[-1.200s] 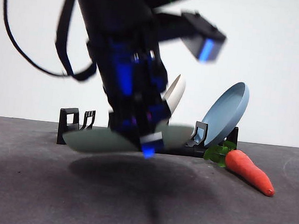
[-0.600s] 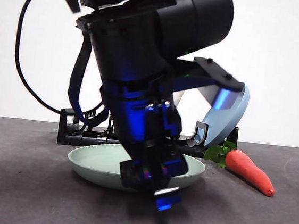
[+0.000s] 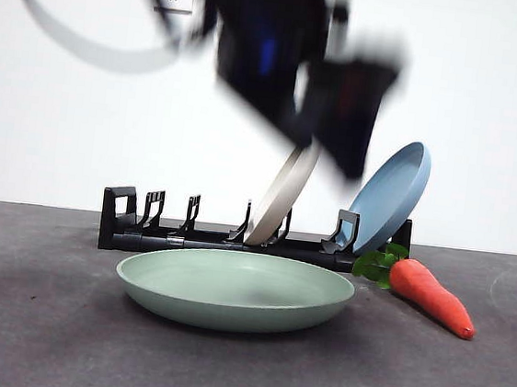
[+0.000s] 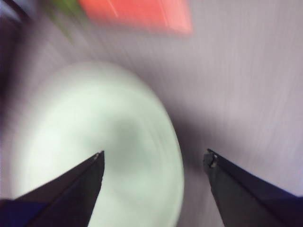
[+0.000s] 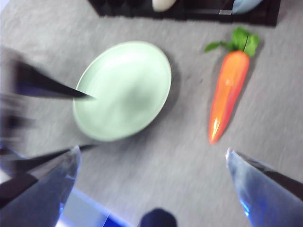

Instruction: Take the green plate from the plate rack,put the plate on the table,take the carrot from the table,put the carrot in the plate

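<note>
I see the orange toy carrot (image 5: 228, 97) beside the round mint-green plate (image 5: 122, 90) — leaves toward the black rack (image 5: 189, 12); both grippers (image 4: 154, 158) (image 5: 151, 156) gape, empty.

In the front view, one arm fills the upper middle of the frame as a blurred black mass with a patch of blue light on its casing; a dark cable loops across the upper left. The left gripper (image 4: 154, 158) shows two matte black, wedge-shaped jaws tapering to blunt tips, the base of one tinged blue. The right gripper (image 5: 151, 156) has two pointed jaws looking glossy and pale grey-blue, with bright blue at their lower edges.
</note>
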